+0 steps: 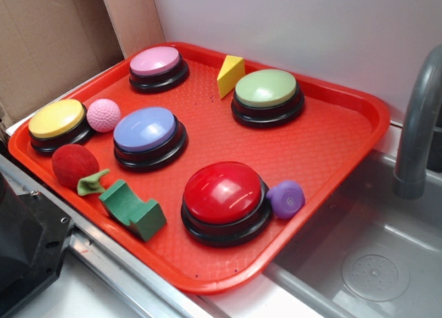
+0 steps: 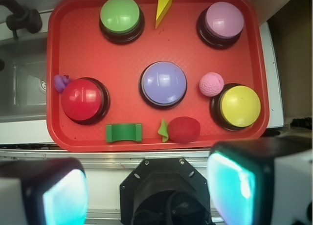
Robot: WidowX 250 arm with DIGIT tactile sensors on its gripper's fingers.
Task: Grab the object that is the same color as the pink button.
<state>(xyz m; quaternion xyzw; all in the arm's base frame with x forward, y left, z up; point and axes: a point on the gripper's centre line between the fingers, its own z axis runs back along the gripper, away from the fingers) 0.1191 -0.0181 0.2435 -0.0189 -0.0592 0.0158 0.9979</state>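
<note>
Red tray (image 2: 54, 68) holds five buttons, counted left to right: red, green, blue, pink button (image 2: 224, 19), yellow. One pink ball (image 2: 211, 84) sits at three o'clock from blue. End effector (image 2: 151, 193) fingers spread apart, holding nothing.

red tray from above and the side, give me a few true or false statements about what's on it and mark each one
1. The small pink ball sits beside the yellow button. True.
2. The yellow wedge lies between the green button and the pink button. True.
3. The purple lump lies beside the lavender-blue button. False: it touches the red button.
4. The gripper holds the pink ball. False: it hangs open off the tray, holding nothing.
5. The fuzzy red ball sits next to the green block. True.
</note>
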